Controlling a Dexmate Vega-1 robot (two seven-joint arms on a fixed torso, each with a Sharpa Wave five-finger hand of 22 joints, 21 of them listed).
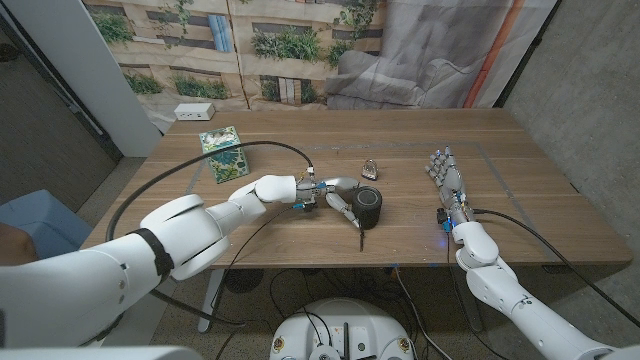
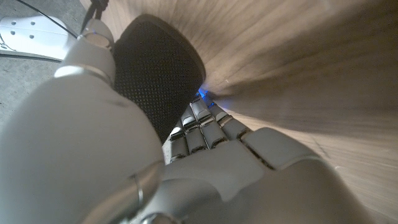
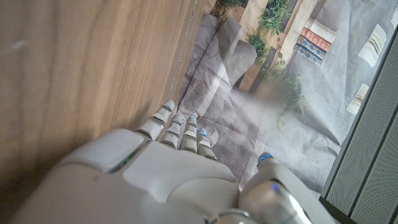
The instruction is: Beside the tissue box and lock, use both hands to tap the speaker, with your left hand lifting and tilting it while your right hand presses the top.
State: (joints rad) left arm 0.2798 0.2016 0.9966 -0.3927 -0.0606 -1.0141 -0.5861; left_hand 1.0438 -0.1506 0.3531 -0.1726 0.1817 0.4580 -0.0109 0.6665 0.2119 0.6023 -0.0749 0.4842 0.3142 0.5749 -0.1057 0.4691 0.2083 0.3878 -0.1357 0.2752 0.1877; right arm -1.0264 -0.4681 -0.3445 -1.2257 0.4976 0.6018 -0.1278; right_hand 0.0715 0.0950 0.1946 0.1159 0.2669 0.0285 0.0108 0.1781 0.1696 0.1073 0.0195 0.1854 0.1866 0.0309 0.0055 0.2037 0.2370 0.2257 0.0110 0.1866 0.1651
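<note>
While the wooden tabletop [image 1: 300, 140] carries everything in the head view, the left arm [image 1: 170, 235] reaches in across its near half toward the middle. The right arm [image 1: 510, 290] comes up from the near right corner. At the far left of the tabletop lies the green patterned tissue box [image 1: 224, 153], well apart from the other things. A white power strip [image 1: 194, 112] sits on the tabletop at the far left corner.

Near the tabletop's middle stands the dark cylindrical speaker [image 1: 367, 205], upright and resting on the wood, with a black cable running off its near side. The left hand [image 1: 335, 197] is at the speaker's left side, its fingers curved around the body and touching it; in the left wrist view the black mesh speaker [image 2: 158, 78] lies right against the fingers [image 2: 202, 121], with a blue light at their tips, though how firmly it is gripped cannot be told. The right hand [image 1: 446, 178] is held edge-on above the table well to the right of the speaker, fingers extended and slightly apart, holding nothing; the right wrist view shows the same hand [image 3: 168, 168] beside bare wood. Just behind the speaker lies the small metal lock [image 1: 370, 168], apart from it.
</note>
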